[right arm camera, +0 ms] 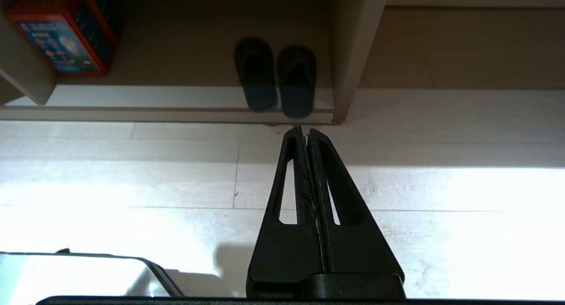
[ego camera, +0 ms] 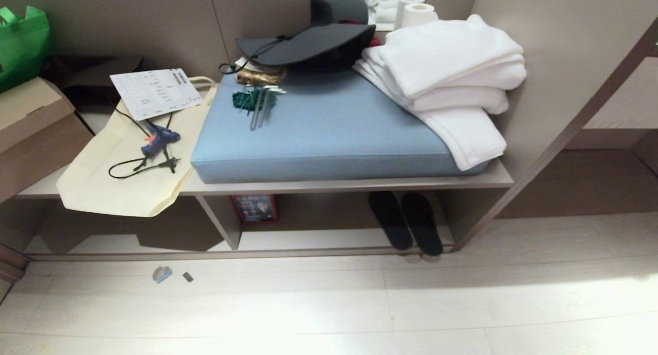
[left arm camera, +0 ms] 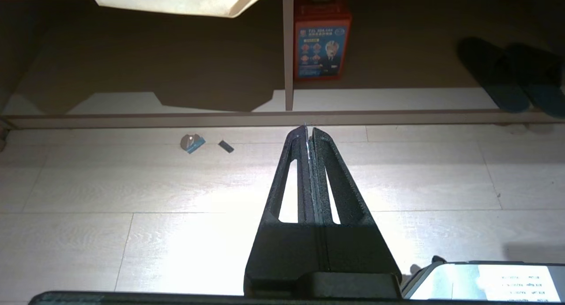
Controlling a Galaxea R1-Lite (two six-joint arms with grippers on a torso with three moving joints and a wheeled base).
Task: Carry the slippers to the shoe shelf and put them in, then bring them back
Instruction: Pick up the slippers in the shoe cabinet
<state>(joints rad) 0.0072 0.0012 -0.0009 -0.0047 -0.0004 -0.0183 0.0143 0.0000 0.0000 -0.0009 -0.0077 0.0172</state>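
Dark, near-black fabric slippers (ego camera: 406, 222) lie side by side on the pale bottom board of the taupe wood-laminate shoe shelf (ego camera: 329, 239), at its right end, just beside the right upright wall, their front ends at the shelf's front edge. Left of the slippers, against the upright divider, stands a red box (ego camera: 255, 208). Above the slippers, the counter (ego camera: 506, 179) carries a blue cushion (ego camera: 329, 134) and folded white towels (ego camera: 452, 72). Both black tools hang over the pale floor before the shelf, fingers pressed together, empty: right tool (right arm camera: 305, 129) near the slippers, left tool (left arm camera: 308, 128) well apart from them.
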